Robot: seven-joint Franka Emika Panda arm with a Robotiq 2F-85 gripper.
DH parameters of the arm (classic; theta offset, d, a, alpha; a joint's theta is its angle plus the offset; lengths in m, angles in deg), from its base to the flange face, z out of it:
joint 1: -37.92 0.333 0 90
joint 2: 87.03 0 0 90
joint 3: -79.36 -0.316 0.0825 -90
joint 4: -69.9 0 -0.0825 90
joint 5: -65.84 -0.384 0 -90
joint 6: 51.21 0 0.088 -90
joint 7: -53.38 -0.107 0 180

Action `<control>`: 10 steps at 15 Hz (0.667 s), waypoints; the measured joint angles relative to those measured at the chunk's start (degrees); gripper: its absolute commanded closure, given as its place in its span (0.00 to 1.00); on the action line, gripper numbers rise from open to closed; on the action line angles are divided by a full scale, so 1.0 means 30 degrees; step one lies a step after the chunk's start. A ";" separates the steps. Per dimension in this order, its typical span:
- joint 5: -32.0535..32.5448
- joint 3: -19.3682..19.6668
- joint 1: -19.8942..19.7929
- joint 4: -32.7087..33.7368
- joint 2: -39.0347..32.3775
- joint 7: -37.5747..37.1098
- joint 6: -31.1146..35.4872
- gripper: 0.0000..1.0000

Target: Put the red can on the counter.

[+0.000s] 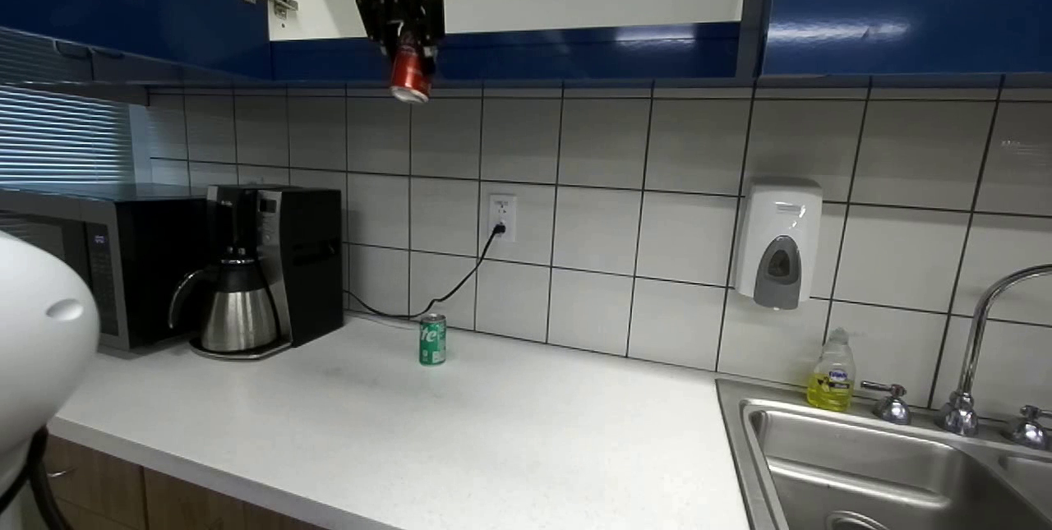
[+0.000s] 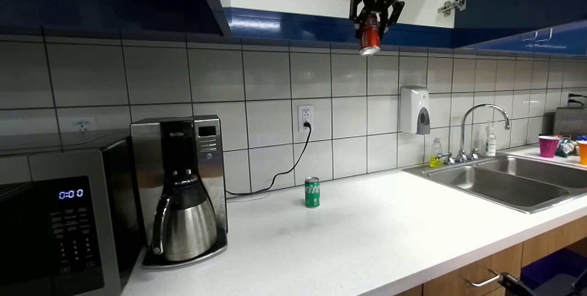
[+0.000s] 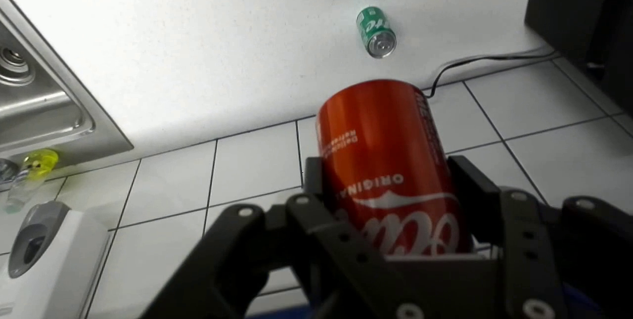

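The claw [image 2: 372,32] grips the red can [image 2: 369,41] above the tabletop [image 2: 330,241] — at right, a clear bottle [image 1: 832,372] holds yellow liquid [image 1: 825,399].

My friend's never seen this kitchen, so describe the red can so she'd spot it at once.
Look up at the open blue cupboard above the white counter. In front of the cupboard, a black gripper holds the tilted red can. Unlike the green can standing upright on the counter, this one is red and held up in the air.
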 measured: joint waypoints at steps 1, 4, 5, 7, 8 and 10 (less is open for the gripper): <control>-0.0179 -0.0043 0.0000 -0.0874 0.0265 0.0214 0.0362 0.61; -0.0752 -0.0073 0.0001 -0.3232 0.0696 0.1138 0.1903 0.61; -0.1016 -0.0065 0.0001 -0.3990 0.0709 0.1531 0.2543 0.61; -0.1667 -0.0010 0.0002 -0.5507 0.0641 0.2381 0.3877 0.61; -0.2009 0.0050 0.0003 -0.6264 0.0569 0.2840 0.4554 0.61; -0.2629 0.0203 0.0005 -0.7637 0.0265 0.3734 0.5941 0.61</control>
